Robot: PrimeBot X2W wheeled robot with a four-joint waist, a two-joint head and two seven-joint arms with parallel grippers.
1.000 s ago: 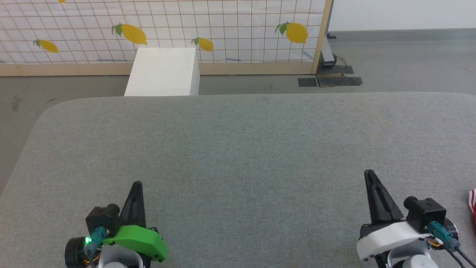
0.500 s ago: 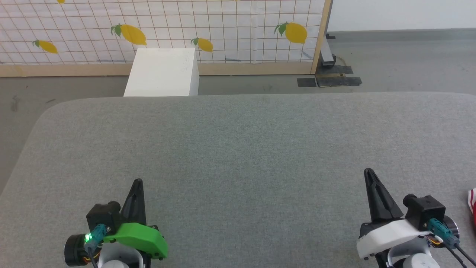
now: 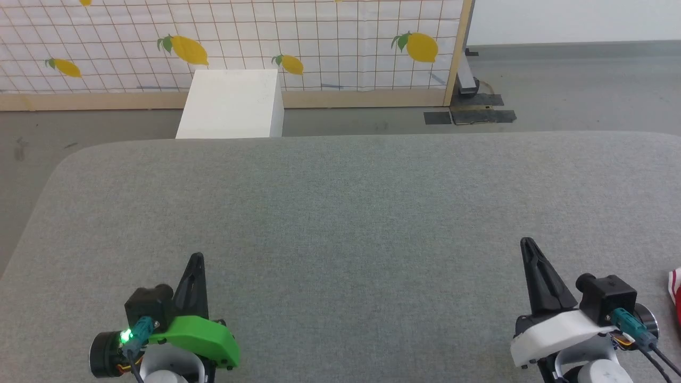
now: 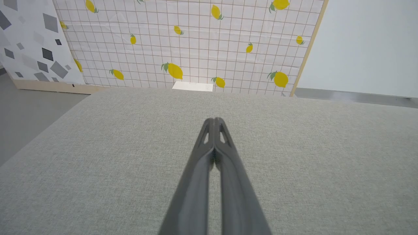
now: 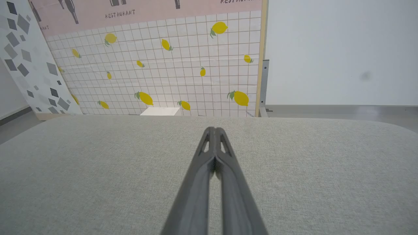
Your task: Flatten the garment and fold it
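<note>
Only a small red-and-white striped edge of the garment pokes in at the far right border of the head view, lying on the grey table; the rest is out of view. My left gripper hovers at the lower left over bare table, shut with nothing in it, its tips pressed together in the left wrist view. My right gripper stands at the lower right, a little left of the garment's edge and apart from it. It is shut and empty too, as the right wrist view shows.
The grey padded table has rounded far corners. Beyond its far edge a white box stands on the floor before a lemon-print panel with a wooden frame. Black tape patches lie on the floor.
Both grippers have risen slightly over the table. The head view has shifted a little.
</note>
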